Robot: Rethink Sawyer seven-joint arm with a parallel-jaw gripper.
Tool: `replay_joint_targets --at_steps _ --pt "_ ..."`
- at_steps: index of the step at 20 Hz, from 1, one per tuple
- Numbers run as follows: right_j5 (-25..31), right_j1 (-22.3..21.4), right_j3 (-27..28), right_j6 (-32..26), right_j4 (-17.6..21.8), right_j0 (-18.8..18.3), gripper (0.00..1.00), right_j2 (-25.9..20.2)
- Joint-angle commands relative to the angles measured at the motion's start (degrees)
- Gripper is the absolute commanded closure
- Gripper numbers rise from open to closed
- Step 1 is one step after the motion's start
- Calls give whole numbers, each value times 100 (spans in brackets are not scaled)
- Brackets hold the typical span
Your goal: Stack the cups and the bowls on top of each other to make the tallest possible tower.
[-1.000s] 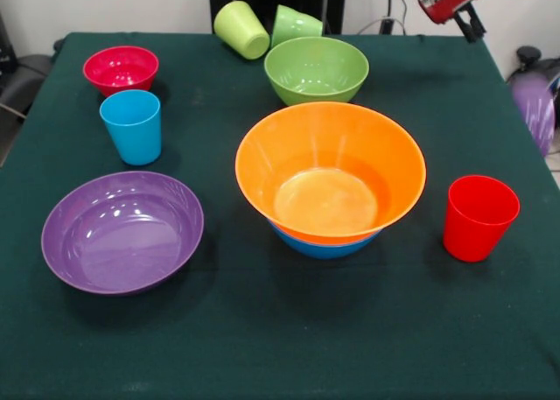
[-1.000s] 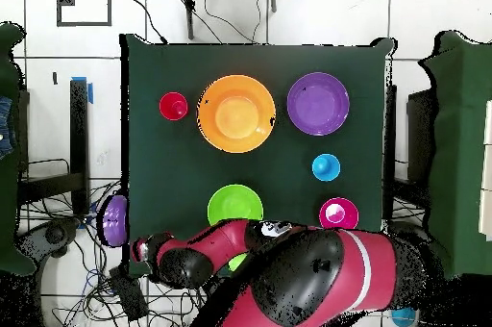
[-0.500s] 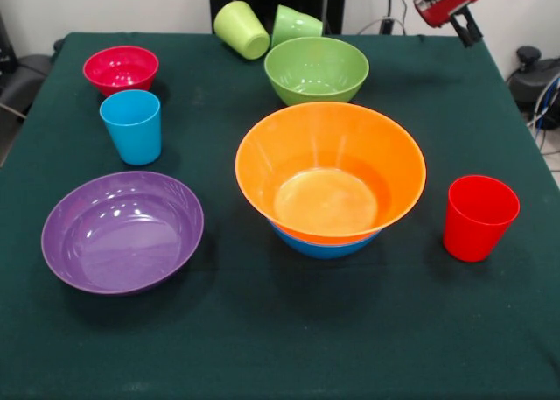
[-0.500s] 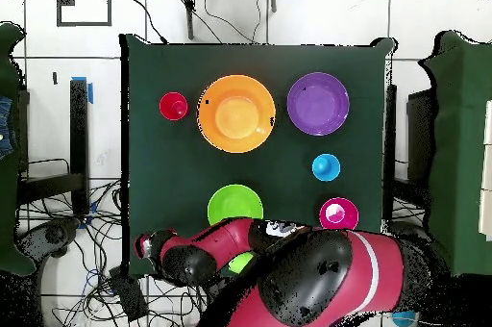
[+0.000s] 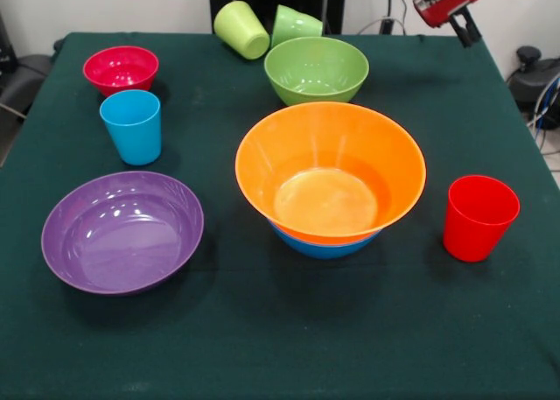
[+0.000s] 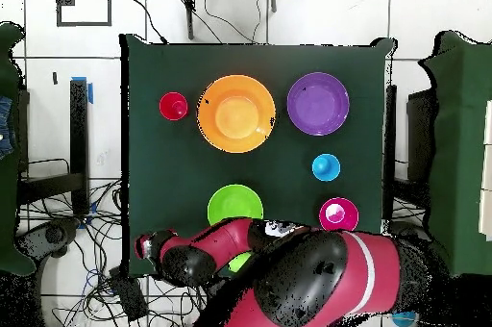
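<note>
Dark green counter [image 5: 262, 356], carrying all things. Red and black arm [image 6: 317, 280], drawn back at the counter's edge by the base in the overhead view, bent over the corner there, touching no bowl and no cup.

Orange bowl [image 5: 331, 172], the widest one, near the middle of the counter, nested upright in a blue bowl [image 5: 324, 247]; of the blue one only a thin strip visible under the orange wall. So far a tower of these two only.

Purple bowl [image 5: 122, 232], wide and shallow, alone at the picture's left in the front view, near the front edge, empty. Green bowl [image 5: 316, 69] behind the orange one, apart from it, upright and empty. Red bowl [image 5: 121, 68], small, at the far left corner.

Red cup [image 5: 479, 218] upright, to the right of the orange bowl, near but not touching. Sky blue cup [image 5: 131, 126] upright, just in front of the red bowl, between it and the purple bowl. Yellow-green cup [image 5: 241, 29] and green cup [image 5: 294, 24] lying on their sides, side by side at the far edge, just behind the green bowl.

Gripper [image 5: 468, 25] at the top right of the front view, above the counter just inside the far corner, holding nothing visible. Jaws shut.
</note>
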State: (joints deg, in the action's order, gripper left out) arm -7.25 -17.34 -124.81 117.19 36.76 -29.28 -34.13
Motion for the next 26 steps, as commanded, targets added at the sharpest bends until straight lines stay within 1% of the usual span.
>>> replay_joint_targets --at_steps 1,4,10,11,22,24,26 --pt "105 -346 935 353 -26 471 100 604" --pt "200 -386 937 380 -95 488 100 625" --pt "241 -498 990 378 -104 592 100 737" --pt "271 -543 1009 386 -125 643 0 788" --pt "646 -773 1147 346 -328 809 0 907" --pt "704 -828 1193 345 -367 905 0 1007" --pt "804 -927 1263 368 -448 1084 0 1206"
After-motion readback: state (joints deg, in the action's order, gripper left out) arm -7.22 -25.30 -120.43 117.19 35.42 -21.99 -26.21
